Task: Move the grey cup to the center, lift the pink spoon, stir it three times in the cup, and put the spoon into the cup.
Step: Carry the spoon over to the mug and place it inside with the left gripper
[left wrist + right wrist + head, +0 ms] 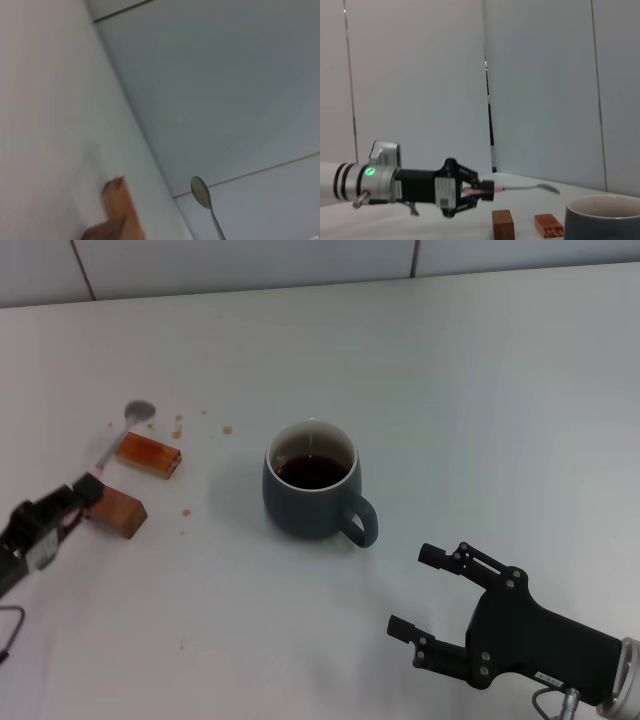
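Observation:
The grey cup (312, 490) stands near the middle of the table with dark liquid inside and its handle toward my right gripper. It also shows in the right wrist view (605, 217). My left gripper (85, 490) is at the left, shut on the pink spoon (112, 445) by its pink handle. The silver bowl points away from me, over the wooden blocks. In the right wrist view the left gripper (487, 189) holds the spoon (525, 188) level above the table. The spoon's bowl shows in the left wrist view (200, 191). My right gripper (413, 590) is open and empty, in front of and to the right of the cup.
Two brown wooden blocks (150, 454) (117, 510) lie on the white table (480, 390) beside the left gripper, left of the cup. Small brown spots (227, 429) mark the table near them. A wall rises at the table's far edge.

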